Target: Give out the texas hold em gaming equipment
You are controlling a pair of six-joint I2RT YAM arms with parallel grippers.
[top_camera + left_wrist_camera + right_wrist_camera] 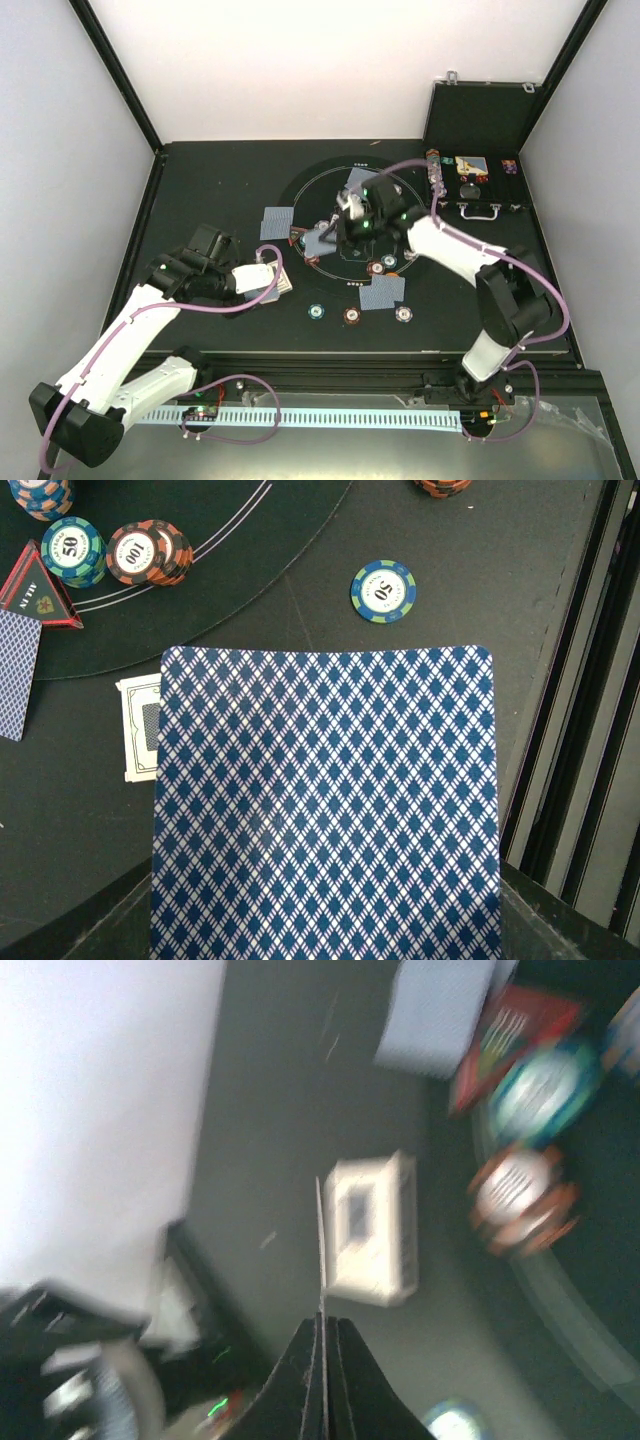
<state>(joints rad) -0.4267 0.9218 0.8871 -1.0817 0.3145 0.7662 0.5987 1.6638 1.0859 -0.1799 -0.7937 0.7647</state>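
- Right gripper (322, 1338) is pinched tight. Its fingers are closed on a single card (321, 1230), seen edge-on as a thin pale line running straight out from the tips.
- From above, the right gripper (347, 212) hangs over the middle of the round black mat (312, 188).
- Beyond that card's edge the view is blurred. A white-edged card (370, 1225) lies flat on the table, with the red triangle (515, 1035) and a brown-red chip (520, 1200) to its right.
- Left gripper (250, 281) is clamped on the deck (325, 800), blue diamond backs up. The deck fills the wrist view, and dark fingers (110, 925) flank its near corners.
- The deck is held off the mat's near-left edge.
- Just past the deck's far edge, a blue-green 50 chip (383, 590) sits alone on the table.
- The white-edged card peeks out at the deck's left side.
- Further left, a 100 chip stack (148, 552) stands on the mat beside a 50 stack (72, 550).
- Face-down cards (278, 222) lie around the mat, and a row of three chips (352, 315) sits along its near side.
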